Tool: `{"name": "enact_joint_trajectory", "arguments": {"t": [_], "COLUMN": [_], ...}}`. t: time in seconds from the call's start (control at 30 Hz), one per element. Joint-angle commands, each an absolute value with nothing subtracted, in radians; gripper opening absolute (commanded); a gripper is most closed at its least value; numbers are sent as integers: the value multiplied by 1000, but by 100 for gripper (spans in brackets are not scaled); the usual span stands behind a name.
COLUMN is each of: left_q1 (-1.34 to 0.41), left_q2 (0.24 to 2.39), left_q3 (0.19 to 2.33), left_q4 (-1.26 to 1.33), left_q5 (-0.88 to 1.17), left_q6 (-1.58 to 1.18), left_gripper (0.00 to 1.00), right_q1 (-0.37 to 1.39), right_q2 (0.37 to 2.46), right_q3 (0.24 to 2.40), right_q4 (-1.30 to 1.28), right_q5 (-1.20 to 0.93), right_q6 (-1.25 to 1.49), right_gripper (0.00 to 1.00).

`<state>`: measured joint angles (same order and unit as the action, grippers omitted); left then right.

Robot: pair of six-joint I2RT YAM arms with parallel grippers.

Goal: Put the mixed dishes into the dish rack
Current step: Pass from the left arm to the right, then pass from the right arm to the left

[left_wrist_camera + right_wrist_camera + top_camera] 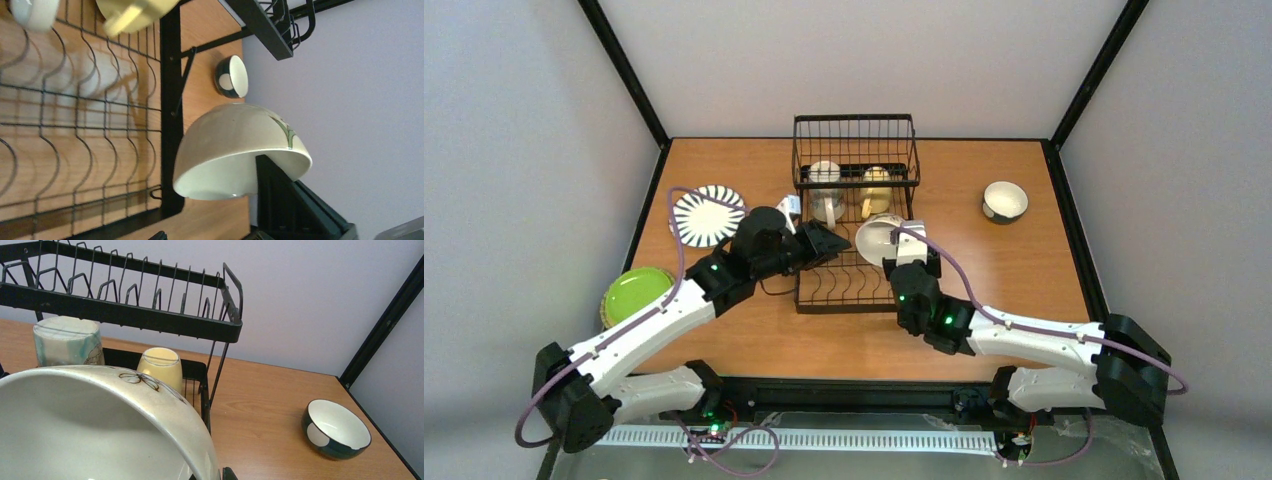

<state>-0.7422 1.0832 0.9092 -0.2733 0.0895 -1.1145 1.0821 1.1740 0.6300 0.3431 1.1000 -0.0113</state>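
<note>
**Cream bowl at the rack's right edge, open slots to its left**

The cream bowl (100,425) fills my right wrist's view. My right fingers (272,192) pinch its rim, and it hangs tilted over the right edge of the dish rack (849,308). I cannot tell whether it touches the wire.

By the surface's left edge the lime-green plate (636,292) and the striped plate (708,214) lie flat. My left fingers (829,243) hang over the rack's left side; I cannot tell if they are spread or together. The cream mug (825,175) and yellow mug (875,180) stand upturned at the rack's far end. The teal-and-white bowl (1005,200) sits near the far right corner.

The bare curved slots lie left of the cream bowl. I judge the next move to be a short carry leftward and down by my right arm.
</note>
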Motion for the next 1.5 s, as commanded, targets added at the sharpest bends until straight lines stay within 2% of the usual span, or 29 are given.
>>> {"name": "enact_joint_trajectory", "arguments": {"t": [0.0, 0.57, 0.97, 1.47], "left_q1": [-705, -649, -650, -649], "left_q2": [1071, 1112, 1159, 1214], "left_q3": [866, 755, 819, 911], "left_q4": [-100, 114, 53, -39], "left_q5": [267, 354, 388, 335], "left_q6": [-1305, -1561, -1659, -1708], "left_gripper": [100, 100, 100, 100], "right_q1": [1110, 1138, 1137, 1139], "right_q2": [1181, 1163, 1209, 1208], "right_q3": [620, 585, 555, 560], "right_q4": [456, 484, 756, 783], "right_q5": [1163, 1200, 1157, 1120], "right_q6": [8, -9, -245, -304], "right_gripper": [2, 2, 2, 2]}}
